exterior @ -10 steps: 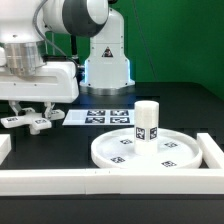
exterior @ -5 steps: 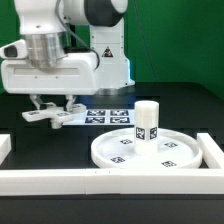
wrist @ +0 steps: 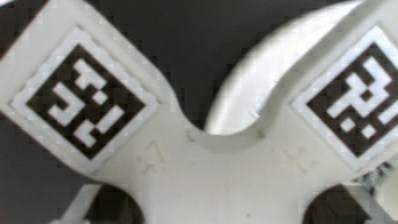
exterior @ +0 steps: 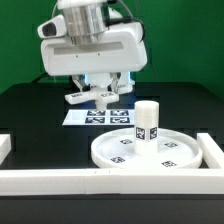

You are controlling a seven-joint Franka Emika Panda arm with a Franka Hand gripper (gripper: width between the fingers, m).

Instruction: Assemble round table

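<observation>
- the jaws are clenched on the cross-shaped piece (exterior: 95,97), holding it in the air over the marker board (exterior: 88,118).
- the post (exterior: 147,122) stands upright on the disc (exterior: 112,152), on the desk (exterior: 185,105).
- my worry: if the piece sits tilted in the grip, it could meet the post askew, then jam or slip free.

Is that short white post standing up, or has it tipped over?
Upright: the post stands straight on the large disc, its flat top facing up.
</observation>
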